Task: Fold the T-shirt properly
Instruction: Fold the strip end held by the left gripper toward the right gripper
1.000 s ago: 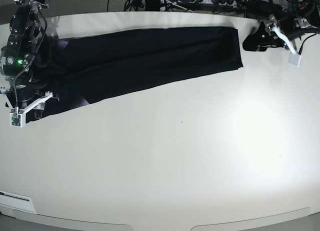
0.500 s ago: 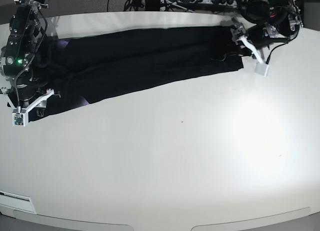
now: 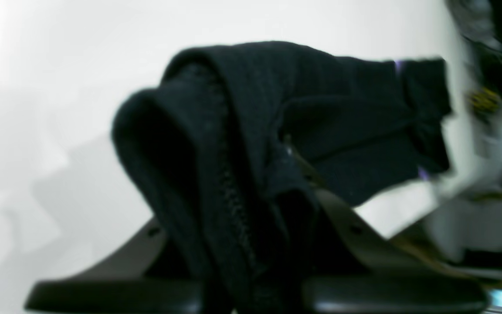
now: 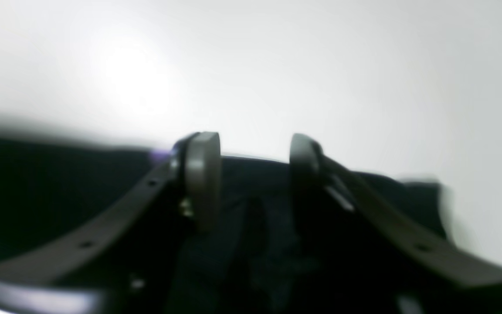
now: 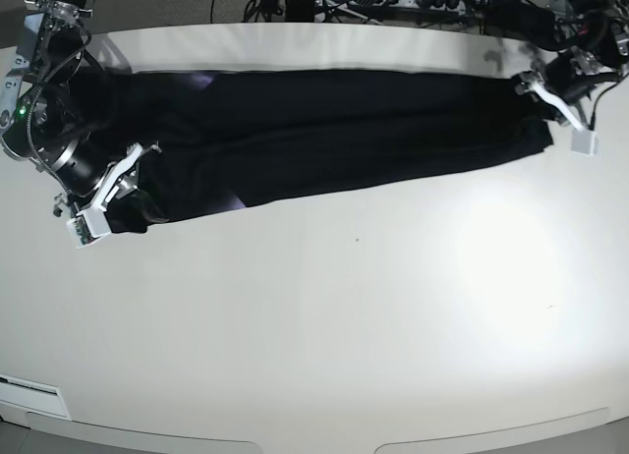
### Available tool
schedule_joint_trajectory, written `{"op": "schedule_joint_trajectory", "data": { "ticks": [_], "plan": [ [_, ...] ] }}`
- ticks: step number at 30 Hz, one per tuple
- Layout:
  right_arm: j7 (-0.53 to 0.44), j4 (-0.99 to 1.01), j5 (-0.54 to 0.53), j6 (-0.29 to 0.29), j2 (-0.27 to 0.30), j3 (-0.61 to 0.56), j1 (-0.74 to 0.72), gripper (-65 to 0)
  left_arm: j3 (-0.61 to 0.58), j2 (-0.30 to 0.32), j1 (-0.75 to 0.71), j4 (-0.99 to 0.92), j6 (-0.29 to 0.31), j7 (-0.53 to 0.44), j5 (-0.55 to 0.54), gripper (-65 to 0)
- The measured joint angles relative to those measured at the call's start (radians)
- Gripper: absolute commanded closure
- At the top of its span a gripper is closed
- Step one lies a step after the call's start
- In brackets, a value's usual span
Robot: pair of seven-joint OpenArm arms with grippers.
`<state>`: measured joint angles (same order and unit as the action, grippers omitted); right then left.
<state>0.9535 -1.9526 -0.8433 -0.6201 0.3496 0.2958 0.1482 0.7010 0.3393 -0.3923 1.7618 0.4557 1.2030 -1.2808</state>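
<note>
While the left hand (image 3: 251, 261) pinches the T-shirt (image 5: 324, 130), the right hand (image 4: 255, 174) straddles cloth, half-open; shirt stretches left-right across the upper frame.

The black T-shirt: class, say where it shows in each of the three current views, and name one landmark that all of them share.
Base view: the black T-shirt lies as a long band across the far part of the white table.
Left wrist view: a bunched fold fills the middle, pinched in the left gripper.
Right wrist view: it spreads across the lower half, under the right gripper.
Shared landmark: the white table.
</note>
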Motion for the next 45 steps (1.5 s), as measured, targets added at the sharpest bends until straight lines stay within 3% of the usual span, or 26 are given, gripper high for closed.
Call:
{"op": "schedule_joint_trajectory", "data": {
  "ticks": [2, 6, 8, 11, 15, 18, 21, 23, 25, 31, 36, 40, 42, 45],
  "plan": [
    [0.056, -0.002, -0.102, -0.035, 0.000, 0.000, 0.000, 0.0, 0.031, 0.051, 0.014, 0.000, 0.000, 0.001, 0.003, 0.0],
    [0.086, -0.002, -0.163, -0.047, -0.004, -0.004, 0.024, 0.0, 0.039, 0.142, 0.035, 0.001, 0.000, 0.000, -0.020, 0.0],
    [0.052, 0.003, -0.098, -0.062, -0.012, -0.025, 0.058, 0.0, 0.039, 0.162, 0.033, 0.002, 0.000, 0.011, -0.039, 0.0],
    [-0.084, 0.045, 0.074, -0.062, -0.023, -0.075, 0.108, 0.0, 0.039, 0.167, 0.038, 0.002, 0.013, 0.029, -0.080, 0.0],
    [-0.173, 0.137, 0.257, -0.001, -0.022, -0.136, 0.119, 0.0, 0.039, 0.173, 0.049, 0.002, 0.024, 0.053, -0.132, 0.0],
    [-0.195, 0.182, 0.278, 0.018, -0.023, -0.156, 0.117, 0.0, 0.039, 0.173, 0.049, 0.004, 0.072, 0.093, -0.186, 0.0],
    [-0.195, 0.187, 0.267, 0.037, -0.020, -0.156, 0.130, 0.0, 0.039, 0.172, 0.051, 0.006, 0.077, 0.096, -0.176, 0.0],
    [-0.206, 0.187, 0.267, 0.060, -0.020, -0.156, 0.144, 0.0, 0.040, 0.150, 0.069, 0.016, 0.077, 0.089, -0.176, 0.0],
    [-0.206, 0.187, 0.267, 0.060, -0.020, -0.156, 0.148, 0.0, 0.033, 0.116, 0.093, 0.026, 0.053, 0.079, -0.178, 0.0],
    [-0.190, 0.187, 0.267, 0.060, -0.032, -0.157, 0.152, 0.0, -0.033, 0.000, 0.159, 0.032, 0.054, 0.076, -0.178, 0.0],
    [-0.187, 0.187, 0.267, 0.059, -0.032, -0.157, 0.153, 0.0, -0.179, -0.117, 0.164, 0.032, 0.117, 0.072, -0.174, 0.0],
    [-0.185, 0.187, 0.264, 0.059, -0.032, -0.157, 0.154, 0.0, -0.280, -0.183, 0.166, 0.032, 0.219, 0.006, -0.166, 0.0],
    [-0.179, 0.187, 0.263, 0.059, -0.032, -0.157, 0.154, 0.0, -0.310, -0.204, 0.166, 0.032, 0.219, -0.051, -0.092, 0.0],
    [-0.172, 0.187, 0.263, 0.059, -0.032, -0.157, 0.154, 0.0, -0.342, -0.232, 0.165, 0.032, 0.219, -0.060, -0.042, 0.0]
  ]
}}
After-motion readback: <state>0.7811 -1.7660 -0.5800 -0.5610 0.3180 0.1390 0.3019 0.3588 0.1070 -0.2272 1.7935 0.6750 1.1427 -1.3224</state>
